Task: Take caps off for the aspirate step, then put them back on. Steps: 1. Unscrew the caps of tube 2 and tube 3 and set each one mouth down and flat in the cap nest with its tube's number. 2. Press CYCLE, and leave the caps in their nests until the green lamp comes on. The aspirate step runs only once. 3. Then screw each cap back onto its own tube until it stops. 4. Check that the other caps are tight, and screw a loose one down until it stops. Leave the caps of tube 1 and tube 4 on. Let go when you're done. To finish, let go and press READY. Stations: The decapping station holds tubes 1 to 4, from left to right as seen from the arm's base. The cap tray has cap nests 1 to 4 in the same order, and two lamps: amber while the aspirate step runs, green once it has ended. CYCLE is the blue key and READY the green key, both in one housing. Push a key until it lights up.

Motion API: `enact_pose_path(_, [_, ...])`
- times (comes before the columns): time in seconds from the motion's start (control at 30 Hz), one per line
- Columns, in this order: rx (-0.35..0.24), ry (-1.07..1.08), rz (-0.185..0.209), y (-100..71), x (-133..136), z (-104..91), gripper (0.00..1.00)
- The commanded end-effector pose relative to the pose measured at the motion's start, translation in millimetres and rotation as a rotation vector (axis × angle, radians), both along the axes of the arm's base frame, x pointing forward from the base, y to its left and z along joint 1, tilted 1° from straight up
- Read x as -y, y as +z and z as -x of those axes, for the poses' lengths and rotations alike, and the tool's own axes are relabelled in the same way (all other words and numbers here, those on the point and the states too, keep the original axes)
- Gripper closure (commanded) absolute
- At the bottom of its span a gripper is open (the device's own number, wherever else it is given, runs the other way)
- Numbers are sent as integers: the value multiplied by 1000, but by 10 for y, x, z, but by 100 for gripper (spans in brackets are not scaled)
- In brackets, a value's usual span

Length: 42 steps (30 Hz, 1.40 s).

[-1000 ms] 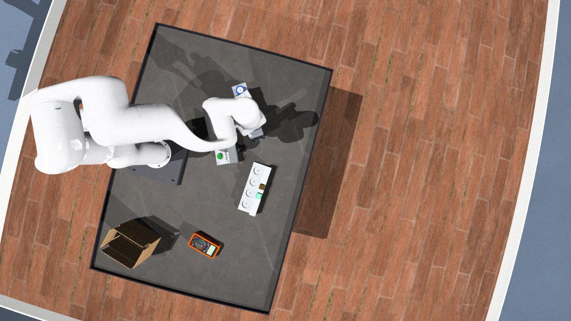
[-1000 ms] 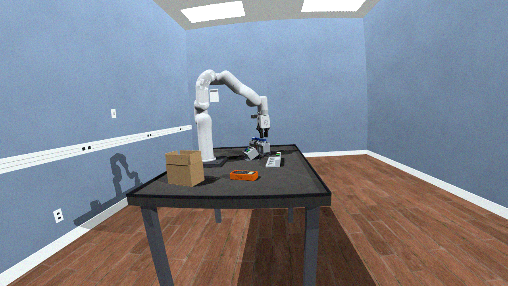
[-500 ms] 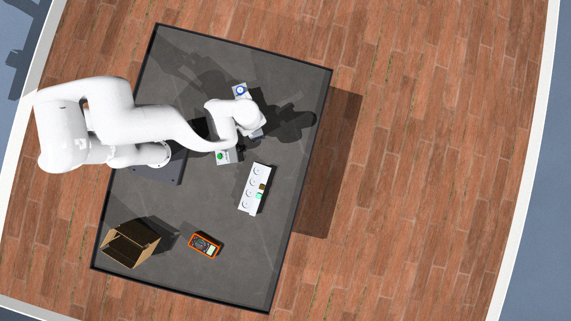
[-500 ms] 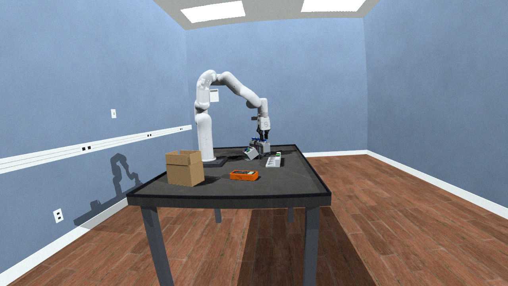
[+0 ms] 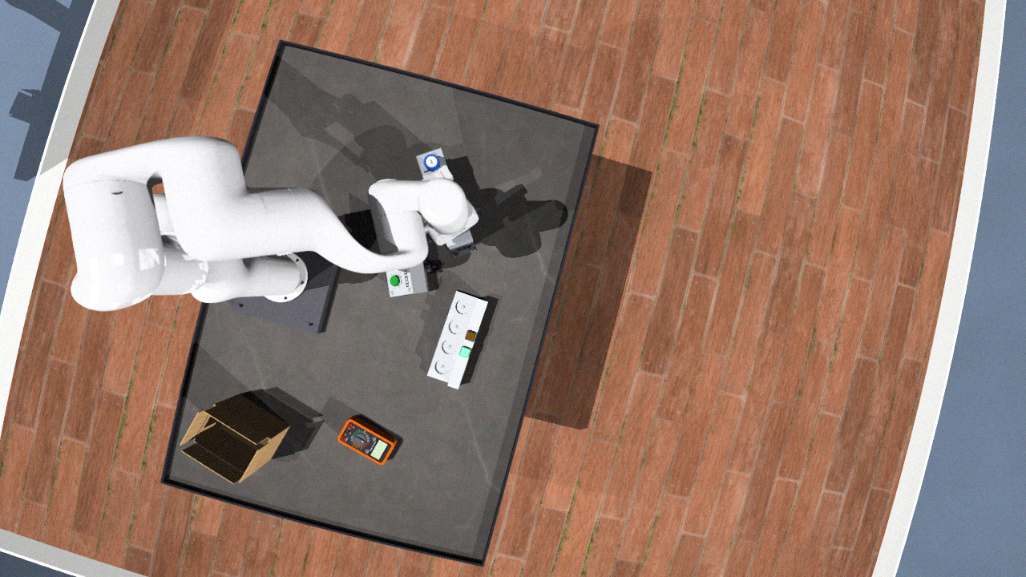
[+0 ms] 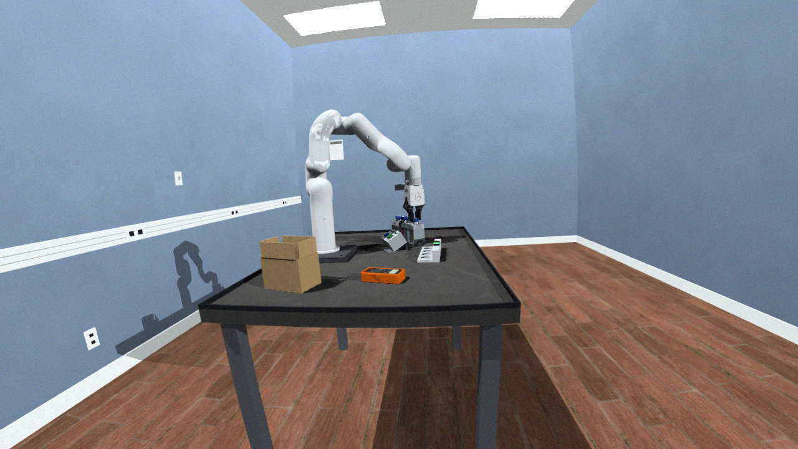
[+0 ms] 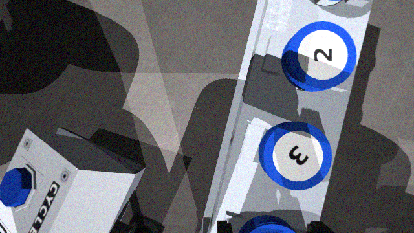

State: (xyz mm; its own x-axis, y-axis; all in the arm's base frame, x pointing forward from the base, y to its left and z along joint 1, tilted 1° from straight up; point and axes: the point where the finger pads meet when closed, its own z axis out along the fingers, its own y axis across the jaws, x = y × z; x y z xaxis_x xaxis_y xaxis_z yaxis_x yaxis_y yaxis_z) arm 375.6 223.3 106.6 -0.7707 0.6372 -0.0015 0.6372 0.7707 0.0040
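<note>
The decapping station (image 7: 291, 129) shows in the wrist view with blue caps on tube 2 (image 7: 320, 56) and tube 3 (image 7: 295, 156). The cap of tube 4 (image 7: 263, 224) is at the bottom edge, between my dark fingertips. My gripper (image 7: 270, 227) is partly open, low over tube 4, and holds nothing; I cannot tell whether it touches the cap. From the side my gripper (image 6: 414, 216) stands just above the station (image 6: 406, 227). The cap tray (image 5: 458, 338) has empty nests, its green lamp (image 5: 465, 351) lit and its amber lamp (image 5: 471, 334) dark. The blue CYCLE key (image 7: 14, 187) sits in the key housing (image 5: 409, 281).
The green READY key (image 5: 393, 280) is on the housing, close to my arm. Tube 1's cap (image 5: 430, 161) shows beyond my wrist. A cardboard box (image 5: 232, 435) and an orange multimeter (image 5: 367, 439) lie at the near end of the table.
</note>
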Motion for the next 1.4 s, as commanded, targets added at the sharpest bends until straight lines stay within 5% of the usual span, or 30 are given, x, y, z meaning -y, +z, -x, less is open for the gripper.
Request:
enact_pose_path(0.0, [9, 0, 9, -2, -6, -10, 54])
enact_pose_path(0.13, [9, 0, 9, -7, -6, -10, 54])
enact_pose_path(0.17, [9, 0, 9, -7, -6, -10, 100])
enact_pose_path(0.63, [9, 0, 9, -7, -6, -10, 100])
enact_pose_path(1.37, [10, -400, 5, -7, -6, -10, 100])
